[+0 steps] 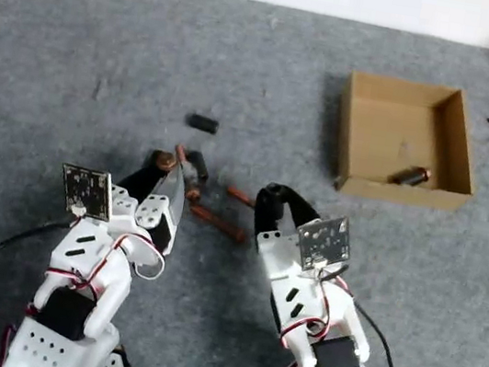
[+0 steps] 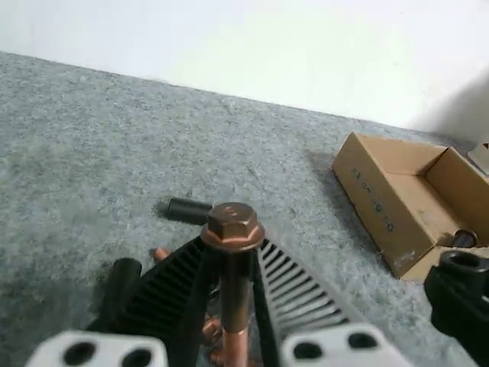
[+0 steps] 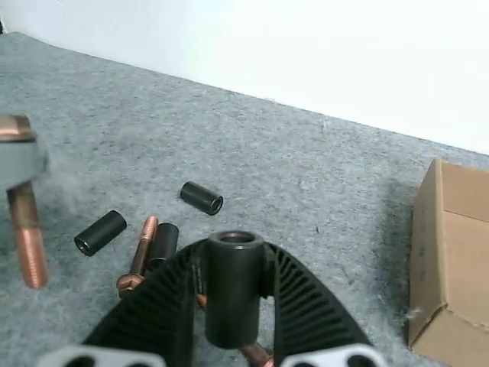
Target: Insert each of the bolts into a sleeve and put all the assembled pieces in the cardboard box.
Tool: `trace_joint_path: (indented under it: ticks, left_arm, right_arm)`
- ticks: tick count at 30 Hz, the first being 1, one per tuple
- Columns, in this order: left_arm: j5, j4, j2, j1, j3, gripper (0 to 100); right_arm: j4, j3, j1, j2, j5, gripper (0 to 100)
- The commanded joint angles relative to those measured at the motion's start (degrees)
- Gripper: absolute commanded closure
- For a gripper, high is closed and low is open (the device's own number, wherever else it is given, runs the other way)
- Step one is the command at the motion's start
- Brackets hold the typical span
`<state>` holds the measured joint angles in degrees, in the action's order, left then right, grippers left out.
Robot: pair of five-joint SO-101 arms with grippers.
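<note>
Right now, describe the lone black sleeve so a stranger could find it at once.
Find the cardboard box on the grey carpet, then the cluster of copper bolts and sleeves between the left arm and right arm. The black sleeve lies beyond that cluster, farthest from the arms, apart from every other piece.

A copper bolt point(image 2: 232, 227) stands upright in the left gripper point(image 2: 231, 264), a black sleeve point(image 3: 233, 294) upright in the right gripper point(image 3: 233, 256). Spare bolts point(image 1: 218, 224) and sleeves point(image 1: 203, 124) lie mid-frame. The box point(image 1: 401, 193), upper right, holds one assembled piece point(image 1: 410, 176).
</note>
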<state>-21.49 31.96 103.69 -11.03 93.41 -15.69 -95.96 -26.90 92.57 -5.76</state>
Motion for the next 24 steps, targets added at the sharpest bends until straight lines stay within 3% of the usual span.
trace_joint_path:
  ticks: [1, 5, 12, 20, 24]
  left_arm:
    - [-0.1, -1.8, 0.7, 0.6, -1.1, 100]
    - [-0.4, -4.3, 0.7, 0.8, -0.6, 100]
    - [-10.0, -4.4, 0.7, 5.8, -0.5, 100]
    - [-10.5, -4.7, 0.7, 5.9, 0.4, 100]
    - [-10.6, -9.8, 0.7, 5.9, 2.9, 100]
  right_arm:
    - [2.4, -6.3, -0.6, 0.8, 0.5, 99.5]
    - [2.3, -6.3, -0.6, 0.7, 0.5, 99.5]
    - [-1.2, -6.3, -0.7, 0.7, 0.5, 99.5]
    - [-1.4, -6.3, -0.9, 0.7, 0.4, 99.5]
    - [-1.4, -6.3, -0.9, 0.7, 0.4, 99.5]
